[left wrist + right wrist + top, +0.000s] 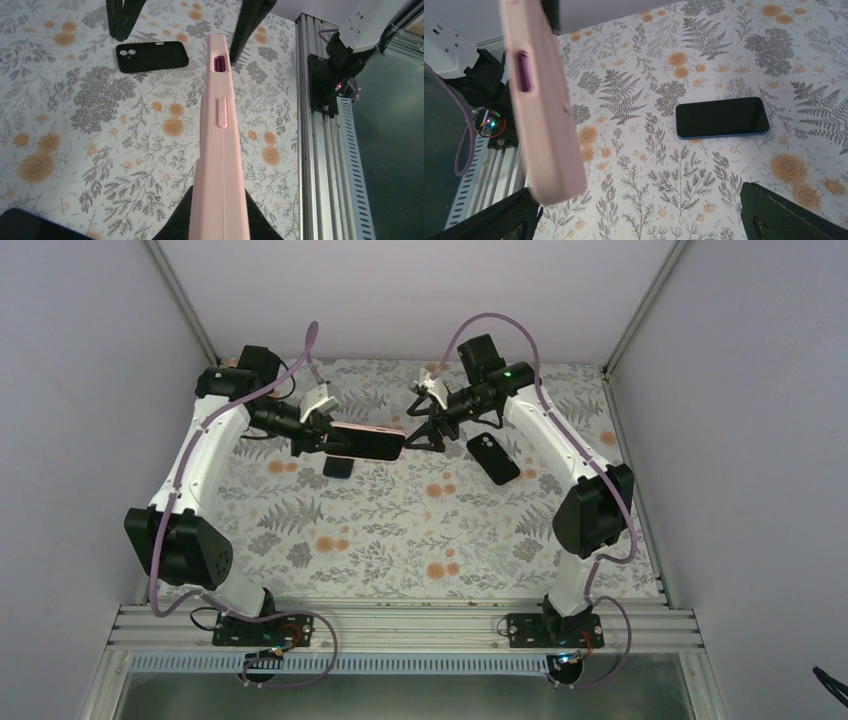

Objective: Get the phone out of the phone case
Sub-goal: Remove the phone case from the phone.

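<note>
Matt, smooth pink phone case [220, 150]; glossy blue-edged phone [722, 118]

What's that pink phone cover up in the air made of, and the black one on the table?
The pink phone cover looks like soft matte silicone or rubber: no glare, rounded edges, a moulded-over side button. The flat black cover on the table looks similar, matte with cut-out camera holes, though hard plastic is possible.

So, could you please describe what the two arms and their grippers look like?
The left arm and right arm have white links between bulky black joint housings. A lilac cable runs along each. The left gripper and right gripper have black fingers and a white wrist block. A green light glows near the right wrist.
</note>
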You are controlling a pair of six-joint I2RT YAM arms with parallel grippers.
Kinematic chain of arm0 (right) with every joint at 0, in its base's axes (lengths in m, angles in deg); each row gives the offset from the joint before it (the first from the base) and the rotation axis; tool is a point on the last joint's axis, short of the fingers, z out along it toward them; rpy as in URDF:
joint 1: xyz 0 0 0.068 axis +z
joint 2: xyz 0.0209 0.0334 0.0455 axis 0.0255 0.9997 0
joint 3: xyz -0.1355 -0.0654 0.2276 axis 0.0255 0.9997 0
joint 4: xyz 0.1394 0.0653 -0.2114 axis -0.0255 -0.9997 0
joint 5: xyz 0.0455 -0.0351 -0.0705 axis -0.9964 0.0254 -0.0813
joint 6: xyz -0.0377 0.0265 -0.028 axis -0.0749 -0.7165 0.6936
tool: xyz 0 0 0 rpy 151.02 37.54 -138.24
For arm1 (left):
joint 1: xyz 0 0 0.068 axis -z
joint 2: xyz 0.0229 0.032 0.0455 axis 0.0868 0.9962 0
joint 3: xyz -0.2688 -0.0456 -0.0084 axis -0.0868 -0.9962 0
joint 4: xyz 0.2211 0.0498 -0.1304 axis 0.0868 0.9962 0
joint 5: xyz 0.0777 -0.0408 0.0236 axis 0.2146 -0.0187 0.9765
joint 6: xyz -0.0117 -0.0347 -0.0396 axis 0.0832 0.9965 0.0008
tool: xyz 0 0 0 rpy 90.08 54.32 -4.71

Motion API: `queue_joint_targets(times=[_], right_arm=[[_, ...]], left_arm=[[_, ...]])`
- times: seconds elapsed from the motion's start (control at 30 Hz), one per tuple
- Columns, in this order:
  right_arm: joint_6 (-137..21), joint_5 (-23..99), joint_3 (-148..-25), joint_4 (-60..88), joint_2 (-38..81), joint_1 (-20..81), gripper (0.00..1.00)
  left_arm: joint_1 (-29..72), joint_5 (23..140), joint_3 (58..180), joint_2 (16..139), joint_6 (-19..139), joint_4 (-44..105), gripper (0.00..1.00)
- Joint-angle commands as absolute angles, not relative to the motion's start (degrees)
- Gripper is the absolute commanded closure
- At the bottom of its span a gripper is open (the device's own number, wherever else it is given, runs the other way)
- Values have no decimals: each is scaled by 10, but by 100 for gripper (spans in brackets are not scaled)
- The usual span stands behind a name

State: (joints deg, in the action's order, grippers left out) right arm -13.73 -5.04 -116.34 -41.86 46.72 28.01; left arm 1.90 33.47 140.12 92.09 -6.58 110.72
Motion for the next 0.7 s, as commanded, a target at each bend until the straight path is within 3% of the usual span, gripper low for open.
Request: queue_joint_targets(times=[0.0, 0.67], right_arm=[[-148, -74, -1182, -408, 483, 267, 3], [-132, -98, -1311, -458, 556, 209, 2]], left_arm=[[24, 286, 1400, 882, -84, 1102, 98], [51, 311, 1366, 865, -82, 1102, 98]])
